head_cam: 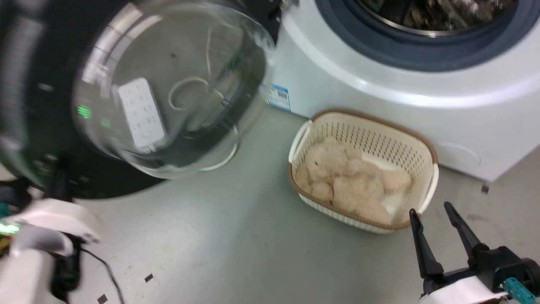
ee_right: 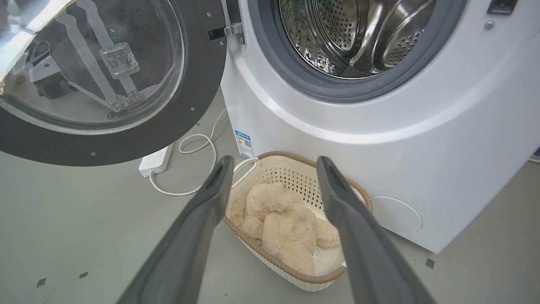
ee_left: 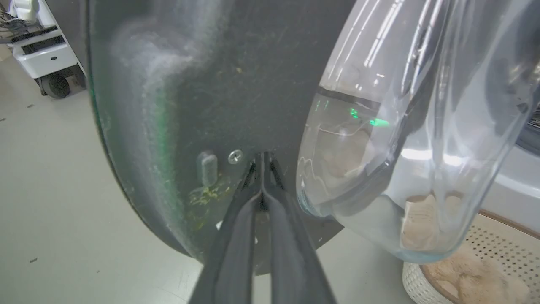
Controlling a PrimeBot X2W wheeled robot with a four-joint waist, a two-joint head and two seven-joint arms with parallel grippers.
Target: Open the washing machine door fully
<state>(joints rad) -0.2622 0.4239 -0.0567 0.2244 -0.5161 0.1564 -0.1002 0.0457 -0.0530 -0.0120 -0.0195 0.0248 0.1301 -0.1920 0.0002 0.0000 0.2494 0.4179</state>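
Touching black rim of washing machine door [ee_left: 190, 84]: left gripper [ee_left: 262, 162], fingers together; right gripper [ee_right: 274, 162] spread apart, empty, near basket [ee_right: 287, 153].

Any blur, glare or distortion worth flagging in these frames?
Head view: motion blur smears the washing machine door, the basket less so. Left wrist view: streaky reflections and green glints on the door's glass bowl. Right wrist view: sharp, bright highlights in the steel drum.

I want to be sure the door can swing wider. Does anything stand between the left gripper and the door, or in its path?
Nothing visible between them: the shut left gripper has its tips at the door's black rim. A power strip and cable lie on the floor under the door, probably too low to block it.
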